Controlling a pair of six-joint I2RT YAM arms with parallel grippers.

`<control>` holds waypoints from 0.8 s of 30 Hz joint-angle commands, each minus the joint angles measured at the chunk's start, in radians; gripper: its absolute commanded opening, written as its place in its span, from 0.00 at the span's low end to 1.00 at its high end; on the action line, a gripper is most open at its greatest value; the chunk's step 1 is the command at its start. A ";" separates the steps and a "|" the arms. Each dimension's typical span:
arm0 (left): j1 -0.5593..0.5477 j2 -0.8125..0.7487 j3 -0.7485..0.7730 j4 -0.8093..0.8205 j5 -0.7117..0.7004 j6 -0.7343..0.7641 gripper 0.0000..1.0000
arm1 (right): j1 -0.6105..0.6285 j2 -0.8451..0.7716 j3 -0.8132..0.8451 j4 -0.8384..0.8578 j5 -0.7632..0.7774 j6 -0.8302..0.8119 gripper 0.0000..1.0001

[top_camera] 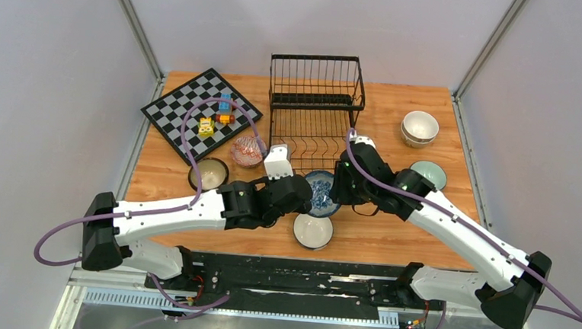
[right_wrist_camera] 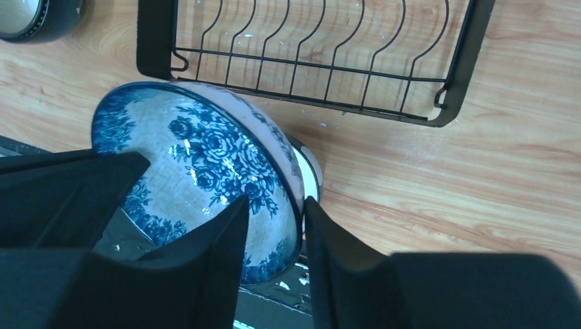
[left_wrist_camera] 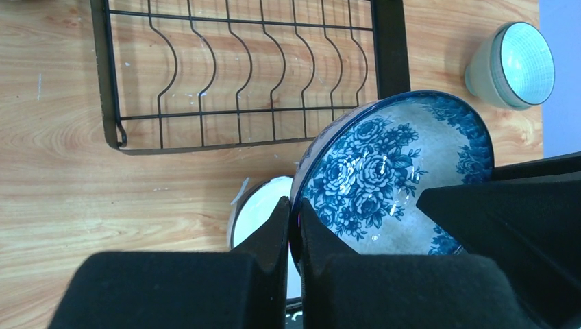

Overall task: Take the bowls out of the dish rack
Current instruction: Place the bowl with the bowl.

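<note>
A blue-white patterned bowl point(top_camera: 322, 193) point(left_wrist_camera: 397, 171) point(right_wrist_camera: 205, 157) hangs tilted between both grippers, in front of the black wire dish rack point(top_camera: 316, 101) point(left_wrist_camera: 387, 48) point(right_wrist_camera: 154, 34). The rack holds no bowls that I can see. My left gripper point(top_camera: 307, 195) point(left_wrist_camera: 294, 204) is shut on the bowl's left rim. My right gripper point(top_camera: 341, 187) point(right_wrist_camera: 276, 201) straddles the opposite rim with its jaws apart, one finger inside the bowl and one outside. A white bowl point(top_camera: 313, 231) point(left_wrist_camera: 257, 212) sits on the table just below.
On the table stand a brownish bowl point(top_camera: 209, 174), a pink patterned bowl point(top_camera: 247, 151), a mint bowl point(top_camera: 429, 174) point(left_wrist_camera: 514, 65) and stacked white bowls point(top_camera: 420, 127). A chessboard point(top_camera: 176, 115) with toy blocks point(top_camera: 218, 114) lies at the far left.
</note>
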 commanded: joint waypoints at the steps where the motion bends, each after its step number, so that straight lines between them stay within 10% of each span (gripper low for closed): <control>1: 0.002 -0.034 -0.018 0.097 0.013 0.020 0.00 | -0.008 -0.002 0.039 0.034 -0.042 -0.016 0.43; 7: 0.038 -0.105 -0.041 0.068 -0.018 0.031 0.00 | -0.008 -0.038 0.076 0.023 -0.061 -0.114 0.97; 24: 0.573 -0.439 -0.141 -0.152 0.095 0.267 0.00 | -0.009 -0.342 -0.053 0.008 -0.062 -0.313 0.99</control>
